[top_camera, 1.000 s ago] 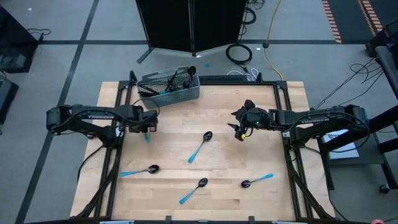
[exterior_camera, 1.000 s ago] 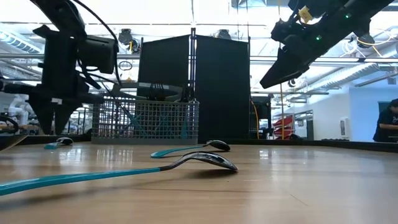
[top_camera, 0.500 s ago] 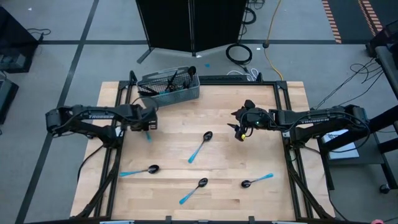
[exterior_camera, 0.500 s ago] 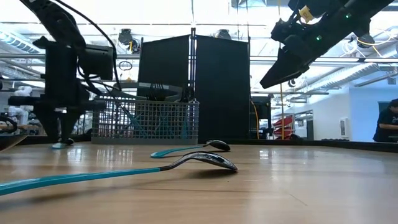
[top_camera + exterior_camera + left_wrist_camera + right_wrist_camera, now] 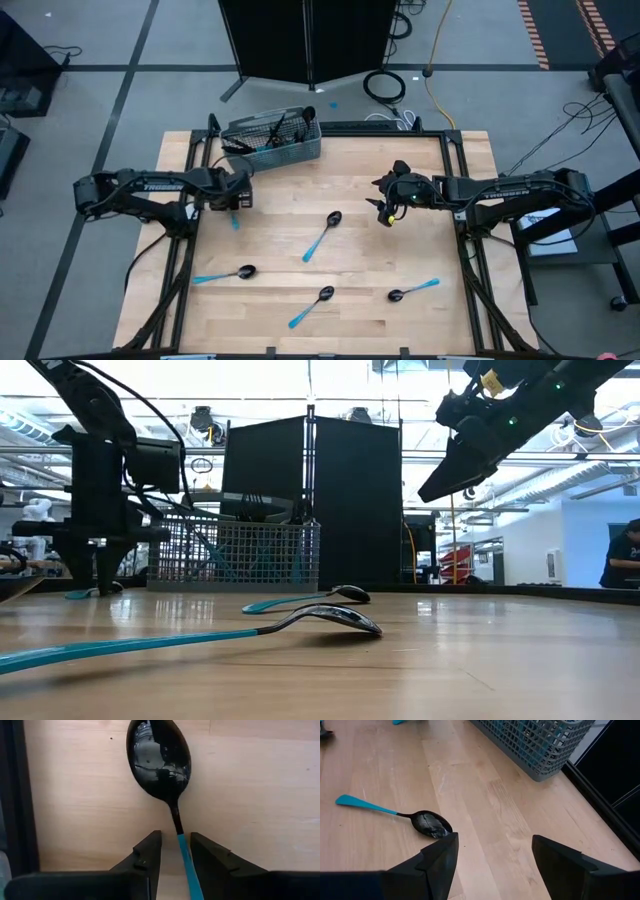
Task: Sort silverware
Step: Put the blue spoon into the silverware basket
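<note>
Several spoons with light-blue handles and dark bowls lie flat on the wooden table. My left gripper (image 5: 236, 205) is down at the table near its left edge, open, with one finger on each side of a spoon's (image 5: 159, 760) handle (image 5: 185, 860), just behind the neck. That spoon's handle end (image 5: 235, 223) sticks out toward the near edge. My right gripper (image 5: 384, 212) hangs open, high above the table's right half (image 5: 432, 488). A further spoon (image 5: 395, 815) lies ahead of it in the right wrist view. My left gripper comes from above, pointing down, with its fingers (image 5: 150, 855) across the spoon's handle near the neck (image 5: 179, 837). The handle runs close along one finger. I cannot tell whether it touches. The spoon lies flat on the table.
A grey wire-mesh basket (image 5: 271, 139) holding more silverware stands at the far left of the table (image 5: 535, 745). Loose spoons lie at the middle (image 5: 322, 236), near left (image 5: 222, 274), near middle (image 5: 311, 306) and near right (image 5: 413, 290). A black frame edges the table.
My left gripper has come down from just above the table until its fingertips reach the tabletop around the spoon's handle. The right arm has kept still.
</note>
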`<act>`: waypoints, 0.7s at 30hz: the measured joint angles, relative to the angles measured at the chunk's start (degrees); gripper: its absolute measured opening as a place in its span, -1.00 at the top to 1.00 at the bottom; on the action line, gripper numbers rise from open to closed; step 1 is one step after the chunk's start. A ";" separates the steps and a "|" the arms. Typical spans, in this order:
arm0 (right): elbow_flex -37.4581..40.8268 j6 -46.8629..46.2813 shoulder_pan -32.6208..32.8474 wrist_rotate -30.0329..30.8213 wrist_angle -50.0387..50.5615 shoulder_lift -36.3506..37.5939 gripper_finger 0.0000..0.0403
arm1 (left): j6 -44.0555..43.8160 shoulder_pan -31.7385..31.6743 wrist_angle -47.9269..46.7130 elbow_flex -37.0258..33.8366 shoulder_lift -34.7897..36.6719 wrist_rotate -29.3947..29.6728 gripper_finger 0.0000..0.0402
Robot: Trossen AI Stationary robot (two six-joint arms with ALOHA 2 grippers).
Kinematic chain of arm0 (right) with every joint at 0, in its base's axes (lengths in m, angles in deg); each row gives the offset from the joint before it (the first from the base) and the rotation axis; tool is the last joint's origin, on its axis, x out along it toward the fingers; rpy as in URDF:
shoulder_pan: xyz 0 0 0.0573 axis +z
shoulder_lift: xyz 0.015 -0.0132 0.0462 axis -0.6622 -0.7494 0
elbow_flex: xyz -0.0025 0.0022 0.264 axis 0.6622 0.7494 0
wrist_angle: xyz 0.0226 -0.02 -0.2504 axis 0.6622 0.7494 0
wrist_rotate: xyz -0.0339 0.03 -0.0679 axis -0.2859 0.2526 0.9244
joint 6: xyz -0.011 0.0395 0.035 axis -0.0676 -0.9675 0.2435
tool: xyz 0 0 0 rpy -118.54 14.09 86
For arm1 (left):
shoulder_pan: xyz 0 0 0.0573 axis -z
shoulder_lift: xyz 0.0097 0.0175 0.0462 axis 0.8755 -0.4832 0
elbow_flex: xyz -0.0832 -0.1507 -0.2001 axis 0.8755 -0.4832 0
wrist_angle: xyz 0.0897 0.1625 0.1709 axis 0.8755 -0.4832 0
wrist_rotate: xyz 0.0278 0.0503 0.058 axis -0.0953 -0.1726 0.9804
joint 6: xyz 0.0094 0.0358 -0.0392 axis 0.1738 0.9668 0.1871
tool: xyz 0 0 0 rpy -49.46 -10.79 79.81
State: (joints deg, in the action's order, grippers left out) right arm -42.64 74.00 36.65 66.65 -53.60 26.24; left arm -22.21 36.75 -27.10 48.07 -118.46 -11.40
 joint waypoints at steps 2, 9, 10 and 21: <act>0.00 0.00 0.00 0.04 -0.02 0.01 -0.24 | 0.09 0.00 0.20 -0.01 0.00 0.12 0.51; 0.00 0.00 0.00 0.04 0.00 0.01 -0.24 | 7.71 0.17 1.67 -0.07 -0.02 1.07 0.94; 0.00 0.00 0.00 0.04 -0.02 0.01 -0.24 | 7.87 0.34 1.77 -0.07 -0.02 1.23 0.96; 0.00 0.00 0.00 0.04 -0.01 -0.02 -0.24 | 13.41 5.12 7.21 3.15 0.29 -8.59 0.99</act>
State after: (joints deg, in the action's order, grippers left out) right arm -42.64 74.00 36.65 66.70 -53.61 26.22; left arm -8.80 41.87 -19.88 51.22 -118.17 -19.99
